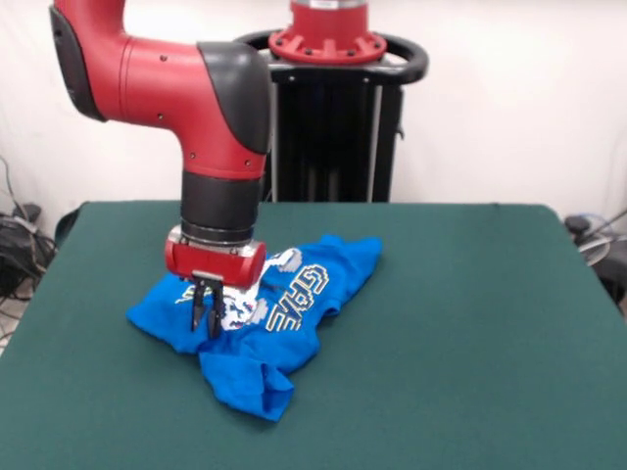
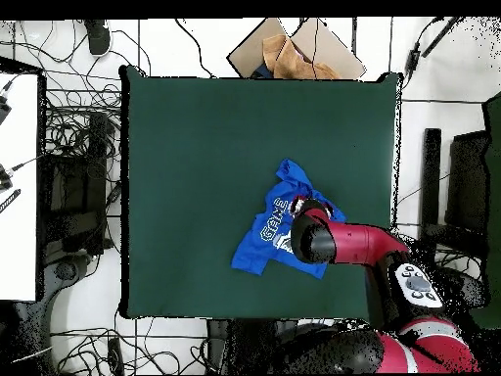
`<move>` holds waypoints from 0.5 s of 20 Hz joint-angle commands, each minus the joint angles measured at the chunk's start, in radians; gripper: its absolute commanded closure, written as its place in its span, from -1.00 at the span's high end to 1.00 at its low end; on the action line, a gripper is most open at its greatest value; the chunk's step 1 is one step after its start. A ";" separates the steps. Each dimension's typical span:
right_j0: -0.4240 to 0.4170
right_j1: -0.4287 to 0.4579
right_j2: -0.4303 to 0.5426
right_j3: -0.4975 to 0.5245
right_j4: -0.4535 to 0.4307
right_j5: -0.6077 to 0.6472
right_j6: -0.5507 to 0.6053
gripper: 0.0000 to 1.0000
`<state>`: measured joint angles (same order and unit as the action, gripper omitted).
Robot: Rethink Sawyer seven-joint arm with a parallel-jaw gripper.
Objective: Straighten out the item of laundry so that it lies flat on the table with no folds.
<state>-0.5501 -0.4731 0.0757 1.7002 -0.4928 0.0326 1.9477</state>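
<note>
The item of laundry (image 1: 294, 304) is a bright blue T-shirt lying crumpled on the green table (image 1: 470, 343), left of centre. Its white lettering faces up, and a bunched fold points toward the near edge. My gripper (image 1: 206, 328) comes straight down onto the shirt's left part, its two dark fingers close together and pinching the fabric at the print. In the overhead view the shirt (image 2: 266, 235) lies in the lower right part of the table (image 2: 196, 147). There the arm's wrist (image 2: 311, 238) covers the shirt's right side and hides the gripper.
Green cloth surrounds the shirt on all sides, widest to the right in the front view. Cables (image 2: 78, 137) lie on the floor beside the table. An open cardboard box (image 2: 294, 54) stands beyond the table's edge. A white surface (image 2: 18, 186) sits off to one side.
</note>
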 commanded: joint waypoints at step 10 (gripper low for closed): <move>0.053 0.065 -0.075 -0.155 0.283 0.224 0.161 -1.00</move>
<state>-0.5426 -0.4612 0.0401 1.6721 -0.3001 0.1320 1.9477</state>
